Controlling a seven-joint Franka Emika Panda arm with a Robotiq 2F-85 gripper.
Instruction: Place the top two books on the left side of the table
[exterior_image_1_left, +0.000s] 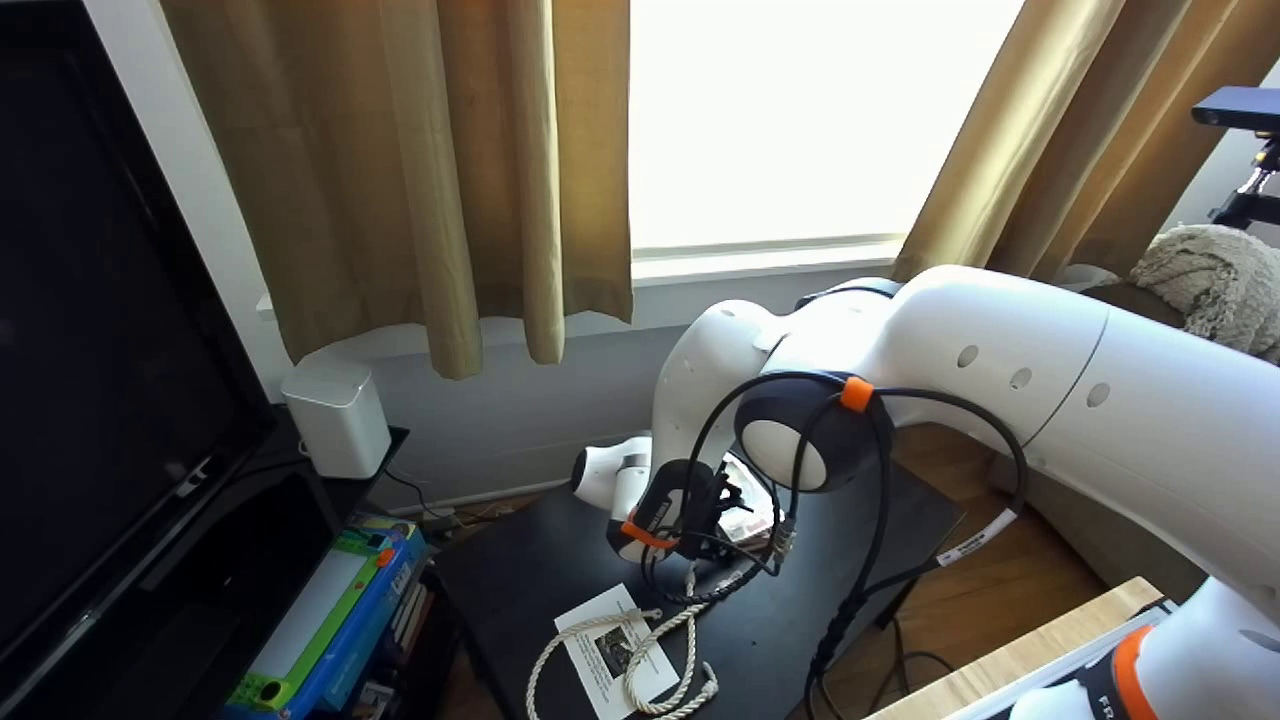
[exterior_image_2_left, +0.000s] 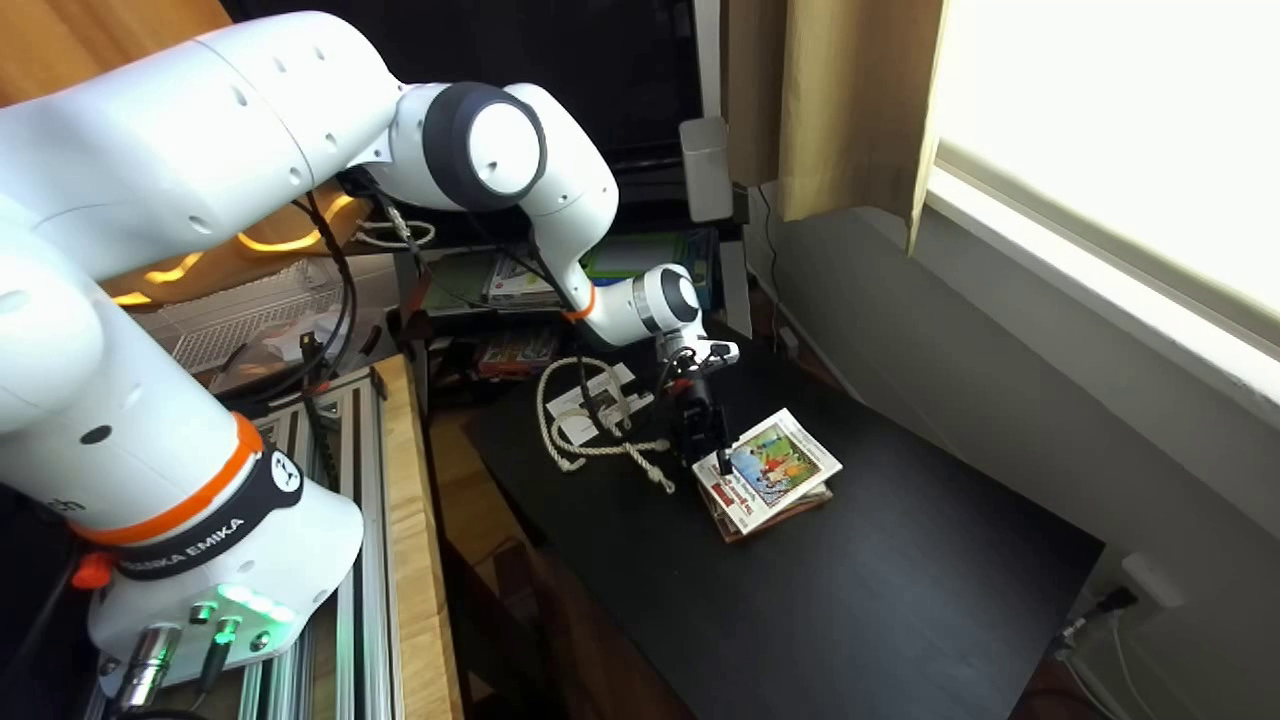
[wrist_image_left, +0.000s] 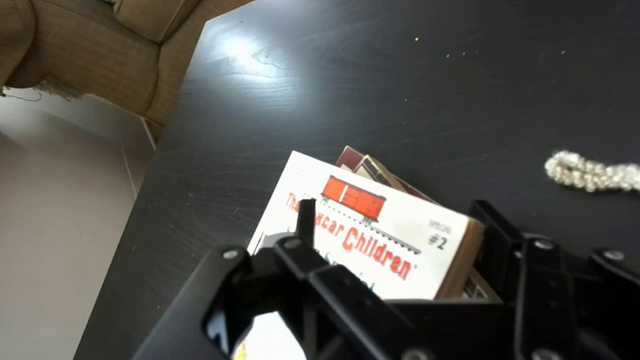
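The top book (wrist_image_left: 350, 235) has a white cover with a red boxcar picture and tan page edges. It lies askew on darker books (wrist_image_left: 380, 172), whose corners stick out beneath it; how many there are is hidden. The stack rests on the black table (exterior_image_2_left: 880, 620), and the top book shows in both exterior views (exterior_image_2_left: 775, 470) (exterior_image_1_left: 745, 505). My gripper (wrist_image_left: 395, 210) is open. In the wrist view one finger overlaps the cover and the other is beside the tan page edge. Whether either touches is unclear. The gripper also shows at the stack in an exterior view (exterior_image_2_left: 710, 450).
A white rope (exterior_image_2_left: 550, 420) lies on the table over a printed sheet (exterior_image_1_left: 590, 660), beside the stack. A TV (exterior_image_1_left: 110, 300) and a white boxy gadget (exterior_image_1_left: 338, 420) stand past one table end, above colourful books (exterior_image_1_left: 340, 610). A wall and window run along one side.
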